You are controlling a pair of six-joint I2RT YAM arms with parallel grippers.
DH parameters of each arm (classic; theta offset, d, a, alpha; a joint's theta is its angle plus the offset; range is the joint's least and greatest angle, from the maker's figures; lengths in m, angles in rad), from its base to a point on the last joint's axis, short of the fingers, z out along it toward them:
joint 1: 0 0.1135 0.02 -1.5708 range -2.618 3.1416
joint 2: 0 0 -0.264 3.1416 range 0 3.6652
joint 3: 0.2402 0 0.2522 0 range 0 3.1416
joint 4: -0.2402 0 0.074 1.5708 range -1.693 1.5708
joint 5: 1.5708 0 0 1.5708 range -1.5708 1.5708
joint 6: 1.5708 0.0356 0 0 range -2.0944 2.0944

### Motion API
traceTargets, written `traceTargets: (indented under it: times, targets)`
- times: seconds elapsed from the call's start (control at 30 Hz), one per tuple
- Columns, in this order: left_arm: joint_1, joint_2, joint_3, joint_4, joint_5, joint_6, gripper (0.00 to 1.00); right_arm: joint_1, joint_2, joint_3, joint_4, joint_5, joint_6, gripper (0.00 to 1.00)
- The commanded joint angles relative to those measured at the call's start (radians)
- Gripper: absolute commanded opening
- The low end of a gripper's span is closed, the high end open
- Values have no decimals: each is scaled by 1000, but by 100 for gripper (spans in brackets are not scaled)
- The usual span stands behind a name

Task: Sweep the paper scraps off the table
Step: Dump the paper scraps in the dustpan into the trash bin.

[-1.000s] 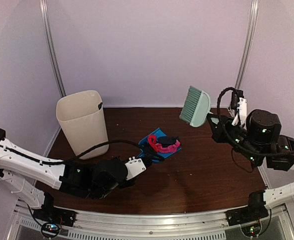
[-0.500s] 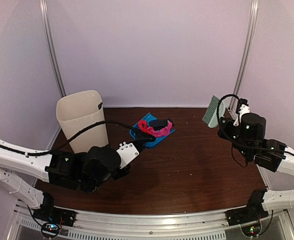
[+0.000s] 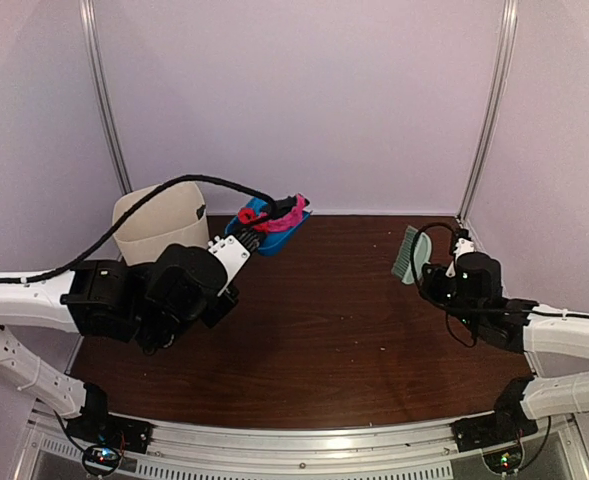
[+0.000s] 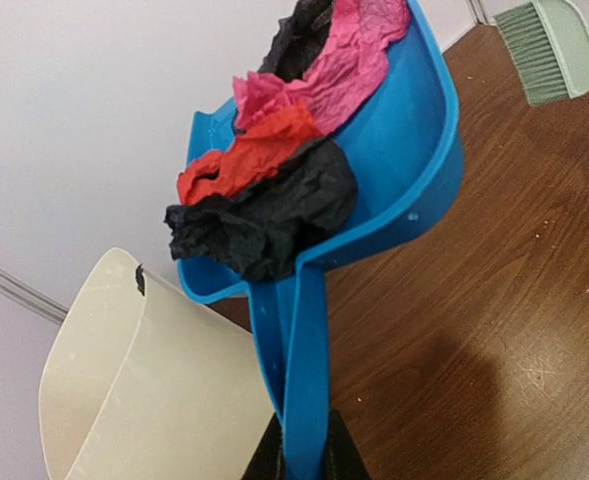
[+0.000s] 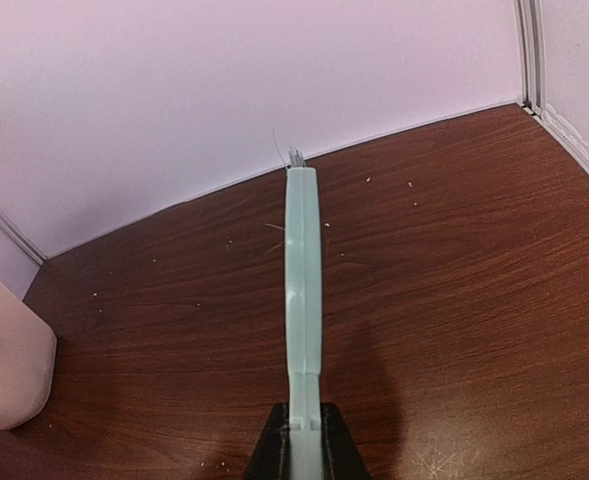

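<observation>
Left wrist view, paper scraps in dustpan, beyond left gripper

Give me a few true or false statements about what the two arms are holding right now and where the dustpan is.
1. The left gripper is shut on the blue dustpan, holding it by its handle. True.
2. The dustpan is empty. False: it carries crumpled paper scraps in pink, red and black.
3. The right gripper is shut on the pale green brush. True.
4. The dustpan lies flat on the table. False: it is held in the air beside the cream bin.
</observation>
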Motion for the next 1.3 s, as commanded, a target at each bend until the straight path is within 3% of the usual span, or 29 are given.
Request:
traceTargets:
  times: [0.0,0.37,0.57,0.73,1.03,1.27]
  targets:
    - [50,-44,68,-144,-47,-126,0,-17,34,-21,138,-58,14,0]
    - [136,-119,137,-281,-40,-237,0,-27,117,-34,201,-119,19,0]
    - [265,-128,137,-288,27,-259,0,-27,136,-41,221,-142,23,0]
    - [378,-168,132,-243,181,-307,0,-28,137,-41,215,-151,23,0]
    - [458,-204,141,-184,339,-421,0,-31,136,-42,208,-168,32,0]
    - [547,-249,110,-90,545,-470,0,-30,135,-42,199,-175,33,0]
